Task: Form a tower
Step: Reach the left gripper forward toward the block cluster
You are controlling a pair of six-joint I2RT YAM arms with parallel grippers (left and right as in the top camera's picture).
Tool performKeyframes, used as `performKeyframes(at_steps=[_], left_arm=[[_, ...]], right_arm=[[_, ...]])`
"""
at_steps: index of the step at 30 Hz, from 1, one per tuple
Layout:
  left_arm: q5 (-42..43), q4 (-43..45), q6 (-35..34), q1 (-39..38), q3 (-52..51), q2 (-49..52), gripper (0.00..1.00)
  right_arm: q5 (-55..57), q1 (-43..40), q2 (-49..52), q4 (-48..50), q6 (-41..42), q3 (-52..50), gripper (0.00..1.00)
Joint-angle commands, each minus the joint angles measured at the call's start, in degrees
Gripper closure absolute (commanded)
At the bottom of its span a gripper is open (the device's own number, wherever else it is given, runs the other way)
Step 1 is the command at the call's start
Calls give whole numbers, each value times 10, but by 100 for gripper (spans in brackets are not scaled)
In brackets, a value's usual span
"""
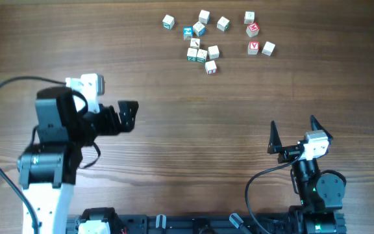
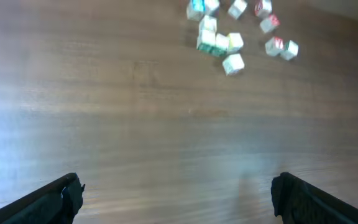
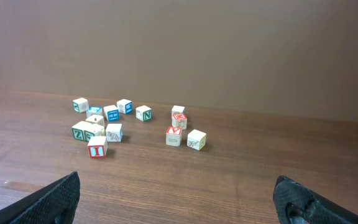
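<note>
Far across the table, cubes sit bunched, no tower I can spot. Left gripper and right gripper both gape empty; diving into that clump could scatter neighbours.

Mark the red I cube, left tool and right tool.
red I cube (image 3: 96,150), right wrist view, front face.
left tool (image 1: 132,116), overhead view, midway between fingertips.
right tool (image 1: 293,122), overhead view, midway between fingertips.

Soft, even light; the left wrist view blurs the cubes.
</note>
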Motion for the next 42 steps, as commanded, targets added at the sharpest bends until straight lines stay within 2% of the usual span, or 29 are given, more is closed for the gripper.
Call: performKeyframes(at_steps=[1, 10, 13, 18, 24, 28, 36, 42], left_arm=[[-10, 4, -3, -3, 63, 32, 0], [-10, -10, -14, -3, 77, 60, 0], [-50, -20, -17, -4, 82, 60, 0], [-70, -74, -31, -4, 140, 61, 0], [-70, -85, -55, -4, 176, 75, 0], [-135, -104, -54, -4, 210, 119, 0], [-139, -97, -12, -14, 257, 191, 0], [-139, -70, -12, -49, 282, 259, 0]], right_arm=[[0, 2, -5, 3, 5, 0, 0], [0, 2, -5, 3, 5, 0, 0], [0, 2, -5, 3, 4, 0, 0], [0, 2, -5, 3, 5, 0, 0], [0, 2, -5, 3, 5, 0, 0], [0, 2, -5, 3, 4, 0, 0], [0, 2, -5, 3, 5, 0, 0], [0, 2, -5, 3, 5, 0, 1]])
